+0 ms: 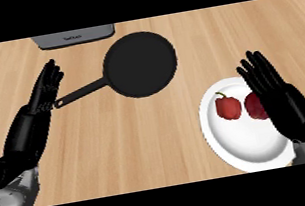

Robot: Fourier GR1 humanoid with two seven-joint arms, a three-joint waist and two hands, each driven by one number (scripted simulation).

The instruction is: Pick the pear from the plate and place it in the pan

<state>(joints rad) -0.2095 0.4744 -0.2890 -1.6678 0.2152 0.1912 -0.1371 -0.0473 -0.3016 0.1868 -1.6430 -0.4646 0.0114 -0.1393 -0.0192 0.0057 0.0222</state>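
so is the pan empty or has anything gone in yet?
Empty. The pan shows only its bare black inside. Both red fruits sit on the white plate, one partly hidden by the right robot hand.

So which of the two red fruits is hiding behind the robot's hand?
The right-hand red fruit on the white plate: the right hand partly covers it. The left red fruit, with its stem, shows fully.

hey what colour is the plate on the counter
White, seen in the head view: the plate holds two red fruits.
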